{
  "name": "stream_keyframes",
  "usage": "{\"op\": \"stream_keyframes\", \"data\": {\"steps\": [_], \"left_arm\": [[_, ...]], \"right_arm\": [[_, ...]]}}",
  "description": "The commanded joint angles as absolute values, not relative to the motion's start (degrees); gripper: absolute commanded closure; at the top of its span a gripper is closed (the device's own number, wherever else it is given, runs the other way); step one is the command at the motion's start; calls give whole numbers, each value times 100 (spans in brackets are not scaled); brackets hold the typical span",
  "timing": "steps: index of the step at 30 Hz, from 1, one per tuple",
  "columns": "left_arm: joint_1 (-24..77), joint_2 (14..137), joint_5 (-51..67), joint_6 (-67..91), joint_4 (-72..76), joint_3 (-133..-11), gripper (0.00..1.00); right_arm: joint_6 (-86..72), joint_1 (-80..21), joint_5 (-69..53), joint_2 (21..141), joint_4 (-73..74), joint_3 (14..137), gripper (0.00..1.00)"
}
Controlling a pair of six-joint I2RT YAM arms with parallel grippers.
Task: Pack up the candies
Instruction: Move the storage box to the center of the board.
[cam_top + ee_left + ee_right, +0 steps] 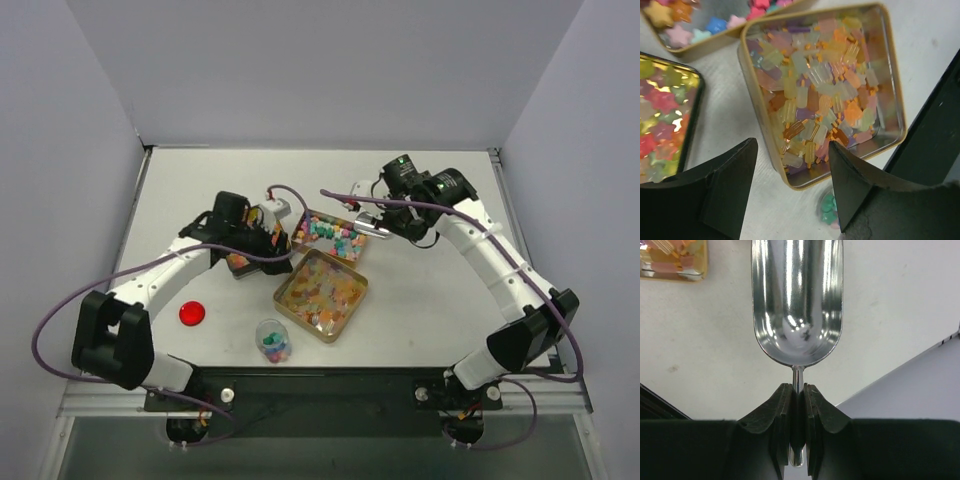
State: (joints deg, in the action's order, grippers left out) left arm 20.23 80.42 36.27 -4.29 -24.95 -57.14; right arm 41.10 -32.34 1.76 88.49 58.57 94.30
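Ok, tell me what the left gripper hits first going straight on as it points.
Probably the gold tin of popsicle candies, near rim first: it lies straight ahead of the left gripper. Height above it is unclear.

Tins (349, 314) of candies (320, 292) crowd centre; jar (271, 326), red lid (192, 313) near-left; table (430, 300) right of them passable.

- A white table (440, 290) is seen, walled in pale grey on three sides
- A square gold tin (349, 314) full of candies (815, 85) is set at its middle
- A second gold tin (710, 44) is placed just behind it, and a dark-rimmed tin (696, 105) just to its left
- A small clear jar (270, 328) is stood near the front edge
- A red round lid (192, 313) is laid flat left of the jar, apart from the tins
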Motion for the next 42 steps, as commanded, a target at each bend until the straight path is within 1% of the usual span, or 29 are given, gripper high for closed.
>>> {"op": "stream_keyframes", "data": {"steps": [1, 2, 4, 7, 10, 11, 12, 14, 18, 20, 21, 22, 24, 25, 27, 28, 33, 36, 42], "left_arm": [[2688, 8507, 2392, -1108, -2857, -6222, 33], [2881, 8664, 2025, -1012, -2822, -6266, 34], [3040, 8850, 1672, -1002, -2839, -6477, 35], [3190, 9280, 1407, -1020, -2944, -6793, 36], [3252, 9807, 1257, -1002, -3111, -7161, 44], [3261, 10017, 1274, -985, -3164, -7250, 51], [3261, 10107, 1274, -984, -3199, -7321, 55], [3278, 10265, 1239, -905, -3173, -7497, 58], [3313, 10485, 1318, -888, -3243, -7751, 59], [3331, 10625, 1284, -827, -3287, -7874, 62], [3331, 10678, 1257, -791, -3305, -7910, 76], [3322, 10766, 1239, -661, -3331, -7962, 84], [3322, 10802, 1204, -476, -3349, -8059, 97], [3314, 10793, 1143, -222, -3340, -8060, 100], [3313, 10776, 1134, -27, -3384, -8077, 100], [3322, 10723, 1142, 365, -3401, -8060, 100], [3287, 10608, 1011, 1359, -3340, -7875, 100], [3278, 10565, 477, 2115, -3357, -7884, 100], [3313, 10740, 203, 3082, -3489, -8051, 100]], "right_arm": [[3946, -2716, 308, 8420, 5941, 9159, 100], [3955, -2603, 299, 8376, 5941, 9123, 100], [3938, -2514, 281, 8280, 5933, 9044, 100], [3937, -2356, 255, 8130, 5924, 8939, 100], [3937, -2206, 229, 8016, 5924, 8798, 100], [3937, -2189, 220, 7981, 5924, 8746, 100], [3929, -2128, 228, 7928, 5924, 8728, 100], [3920, -2092, 220, 7902, 5915, 8693, 100], [3946, -2030, 202, 7919, 5915, 8683, 100], [3946, -2013, 211, 7971, 5915, 8710, 100], [3946, -2013, 211, 8006, 5915, 8762, 100], [3938, -2004, 202, 8016, 5924, 8797, 100], [3885, -2004, 176, 8103, 5924, 8877, 100], [3876, -2004, 176, 8130, 5924, 8938, 100], [3885, -2039, 149, 8226, 5968, 8982, 100], [3911, -2083, 158, 8253, 5985, 9035, 100], [4025, -2452, 324, 8499, 6038, 9184, 100], [4060, -2671, 422, 8569, 6038, 9307, 100], [4087, -2804, 457, 8710, 6056, 9299, 100]]}}
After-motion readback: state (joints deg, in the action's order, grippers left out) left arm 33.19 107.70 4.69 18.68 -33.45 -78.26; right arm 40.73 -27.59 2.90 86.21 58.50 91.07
